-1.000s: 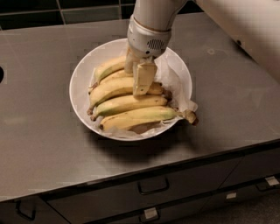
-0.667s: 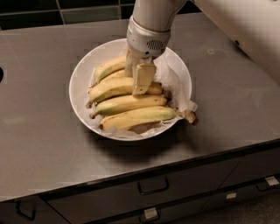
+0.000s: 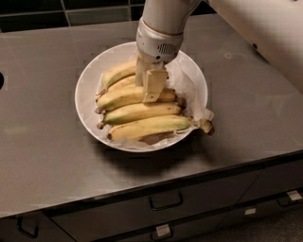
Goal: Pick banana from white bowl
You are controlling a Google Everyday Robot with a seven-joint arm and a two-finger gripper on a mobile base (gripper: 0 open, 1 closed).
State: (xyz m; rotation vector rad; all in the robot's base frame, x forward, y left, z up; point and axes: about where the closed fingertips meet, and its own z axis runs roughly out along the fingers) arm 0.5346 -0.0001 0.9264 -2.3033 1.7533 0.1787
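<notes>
The white bowl (image 3: 86, 90), wide and shallow, lined with crinkled white paper (image 3: 188, 81), stands in the middle of the grey counter and holds several yellow bananas side by side. My gripper (image 3: 147, 92) reaches straight down into the bowl from above. Its fingers (image 3: 155, 85) are closed on the long, thick middle banana (image 3: 118, 98), which still lies among the others. That banana's dark tip (image 3: 180, 101) points right. The gripper hides part of it and of the bananas behind it.
The front banana (image 3: 151, 126) has a brown stem stub (image 3: 206, 125) that sticks out over the bowl's right rim. The counter (image 3: 42, 156) ends at a front edge with drawers (image 3: 165, 201) below. A dark tiled wall (image 3: 71, 14) runs along the back.
</notes>
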